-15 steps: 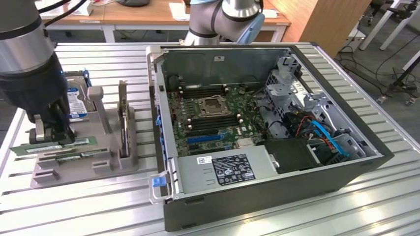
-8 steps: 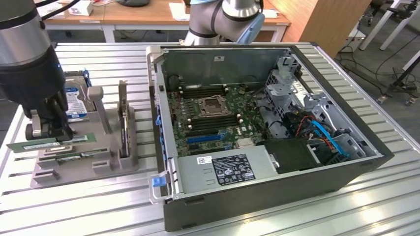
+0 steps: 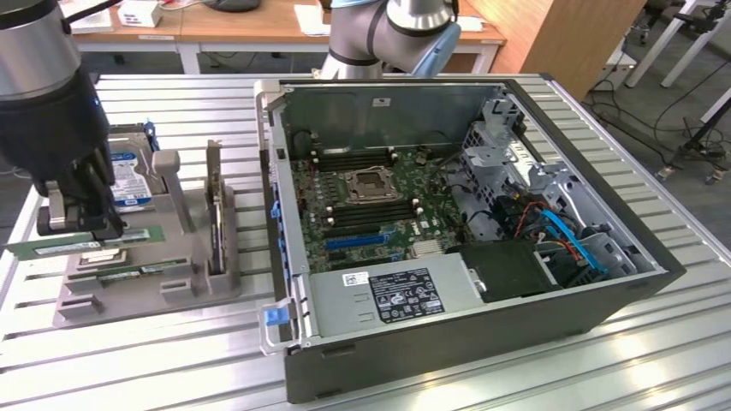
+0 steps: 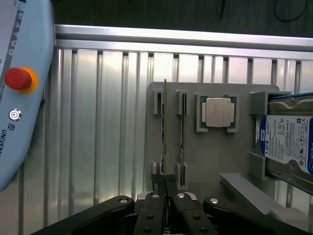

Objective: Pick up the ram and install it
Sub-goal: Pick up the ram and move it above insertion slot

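Exterior view, short version: open PC case (image 3: pixel 480 351) toward the view's right, gripper (image 3: pixel 78 229) toward its left, clamped shut on the ram (image 3: pixel 34 248).

So the slatted table (image 3: pixel 137 368) carries the case around its middle and a grey tray (image 3: pixel 80 308) near its edge on the view's left. The motherboard (image 3: pixel 314 197) lies flat inside the case, with long memory slots (image 3: pixel 371 210) either side of the CPU socket (image 3: pixel 368 184). The ram is pinched along its upper edge, standing on edge, and looks raised well clear of the tray. Its long axis runs roughly across the view, about parallel to those slots I'd say, and they're well off toward the view's right. The twin stick (image 3: pixel 135 272) sits in the tray below it.
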